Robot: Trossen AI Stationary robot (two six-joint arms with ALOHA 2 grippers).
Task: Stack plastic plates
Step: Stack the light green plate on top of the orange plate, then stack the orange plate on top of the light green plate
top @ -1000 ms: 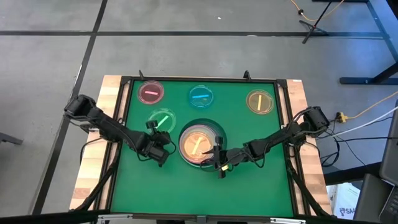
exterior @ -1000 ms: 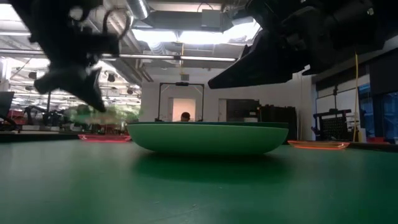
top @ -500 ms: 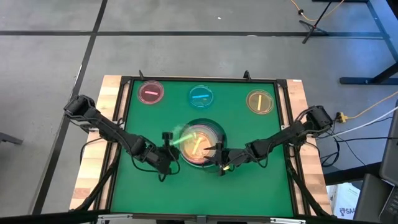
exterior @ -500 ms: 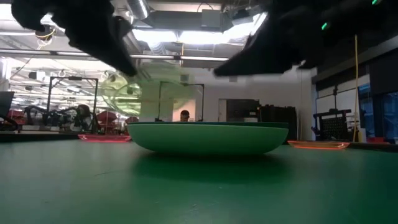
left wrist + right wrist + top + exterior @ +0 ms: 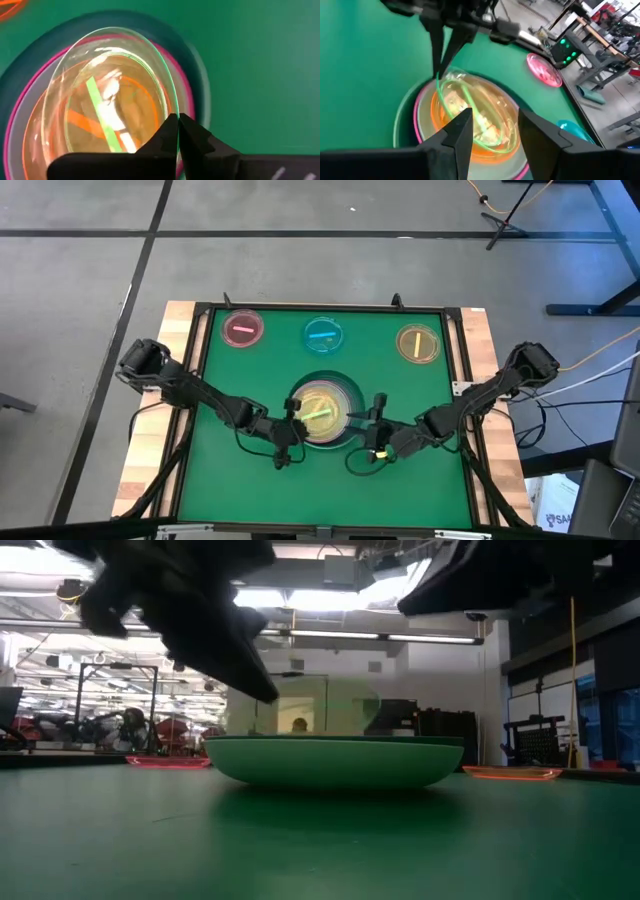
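On the green table mat (image 5: 400, 480), mid-table, a stack of round plastic plates (image 5: 322, 412): dark green large plate (image 5: 335, 762) at the bottom, pink-rimmed large plate (image 5: 12, 125) inside it, amber translucent small plate (image 5: 465, 142) inside that. Above the stack, tilted, a small translucent green plate (image 5: 112, 95) with a green stripe, pinched at its rim by the left gripper (image 5: 177, 125), fingers closed tight on the thin edge. Left gripper at the stack's left side in the high view (image 5: 285, 435), arm reaching in from the table's left edge. Right gripper (image 5: 492, 125) just beside the stack on its right, fingers spread apart, nothing between them, pointing toward the stack; seen from above at (image 5: 378, 423). Along the far edge of the mat, well apart from the stack, three more small translucent plates in a row: pink (image 5: 243, 329), blue (image 5: 323, 334), amber (image 5: 418, 343). In the low view, the held green plate (image 5: 300, 710) just over the dark green rim, both arms dark overhead. Wooden table border (image 5: 155, 430) around the mat.
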